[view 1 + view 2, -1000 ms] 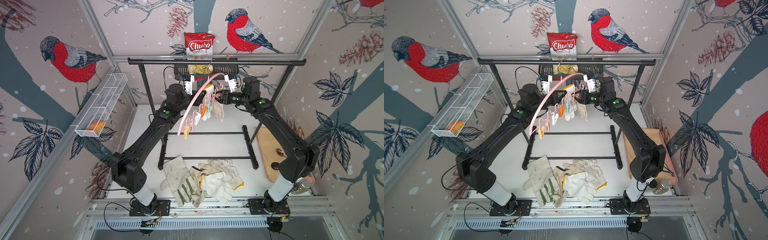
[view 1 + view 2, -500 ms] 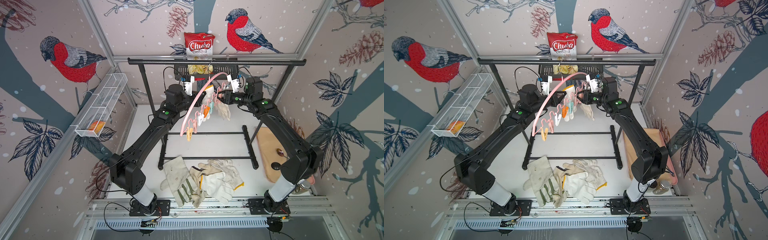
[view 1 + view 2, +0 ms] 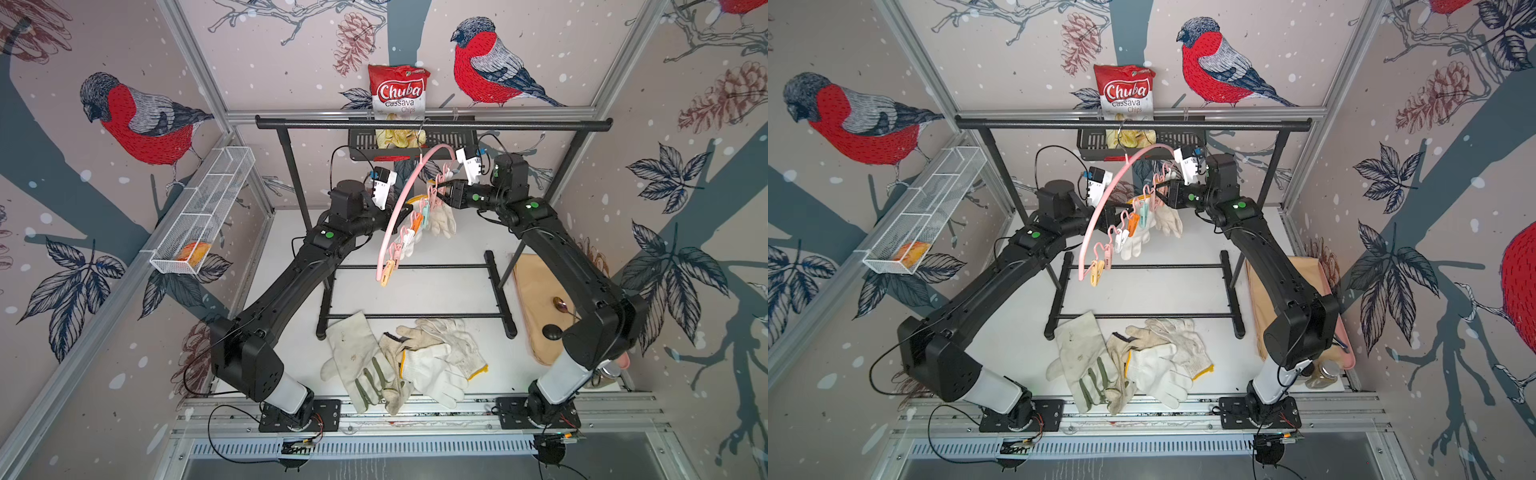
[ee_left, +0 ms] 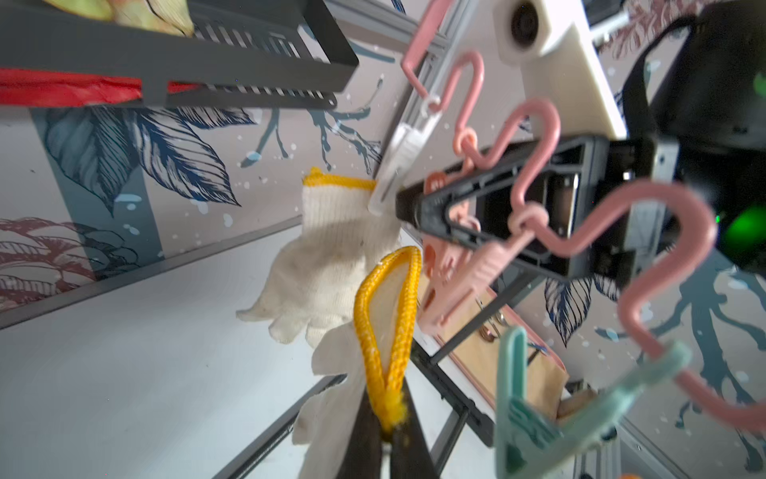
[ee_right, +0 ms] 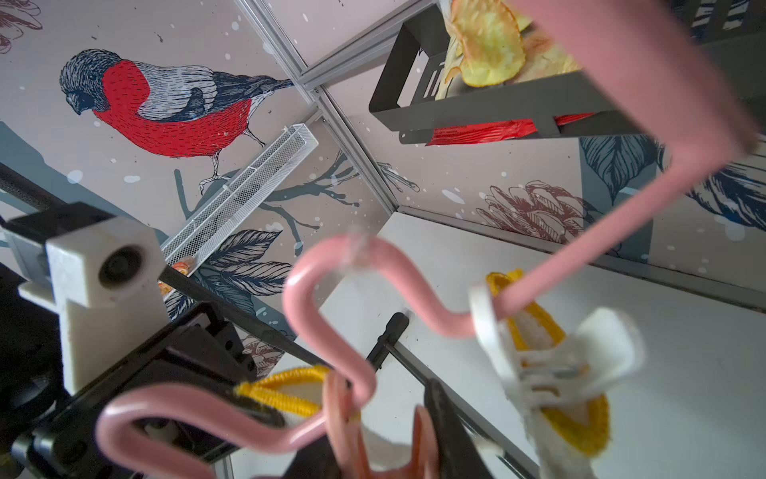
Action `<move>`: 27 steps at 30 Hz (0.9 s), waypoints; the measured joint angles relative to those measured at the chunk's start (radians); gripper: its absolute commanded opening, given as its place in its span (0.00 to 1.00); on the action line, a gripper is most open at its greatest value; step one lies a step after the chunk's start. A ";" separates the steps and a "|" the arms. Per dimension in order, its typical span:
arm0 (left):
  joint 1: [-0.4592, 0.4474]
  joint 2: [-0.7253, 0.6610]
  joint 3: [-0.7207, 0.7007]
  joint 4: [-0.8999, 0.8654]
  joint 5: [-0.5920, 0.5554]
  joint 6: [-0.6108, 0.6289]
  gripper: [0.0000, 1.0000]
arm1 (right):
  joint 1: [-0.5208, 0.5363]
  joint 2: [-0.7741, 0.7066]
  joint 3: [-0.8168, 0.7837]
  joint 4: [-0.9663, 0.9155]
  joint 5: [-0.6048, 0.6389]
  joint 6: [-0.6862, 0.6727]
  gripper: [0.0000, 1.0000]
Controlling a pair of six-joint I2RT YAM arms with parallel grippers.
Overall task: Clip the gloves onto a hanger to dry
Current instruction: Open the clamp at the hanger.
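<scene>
The pink hanger (image 3: 395,208) (image 3: 1100,203) hangs by its hook from the black rack, with clothespins along it. A white clothespin (image 4: 408,145) (image 5: 551,373) holds one knit glove (image 3: 442,218) (image 3: 1169,220) (image 4: 327,249). My left gripper (image 4: 387,439) (image 3: 405,205) is shut on the yellow cuff (image 4: 389,323) (image 5: 286,390) of a second knit glove (image 3: 1136,241), held up under the hanger. My right gripper (image 5: 385,448) (image 3: 442,191) (image 3: 1163,193) is shut on a pink clothespin (image 4: 456,282) (image 5: 352,435) right beside that cuff. More gloves (image 3: 399,361) (image 3: 1125,361) lie piled at the table's front.
The black garment rack (image 3: 432,124) spans the back, its base bars (image 3: 415,291) on the table. A black basket (image 3: 449,143) with a chips bag (image 3: 399,93) hangs behind it. A white wire basket (image 3: 203,212) is on the left wall, a tan board (image 3: 536,299) at right.
My right gripper has closed on the pink clothespin. The hanger's lower end has swung a little to the right. The left gripper still holds the glove by its cuff.
</scene>
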 measured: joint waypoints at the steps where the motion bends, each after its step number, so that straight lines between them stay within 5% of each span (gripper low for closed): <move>1: 0.000 -0.002 -0.008 -0.002 0.019 0.021 0.00 | -0.001 0.000 0.000 0.000 -0.003 -0.002 0.22; 15: -0.002 0.098 0.029 0.016 0.214 0.132 0.00 | -0.001 -0.003 0.001 -0.002 -0.010 -0.016 0.17; 27: -0.002 0.125 0.017 0.062 0.247 0.263 0.00 | -0.001 -0.024 -0.021 0.001 -0.017 -0.021 0.16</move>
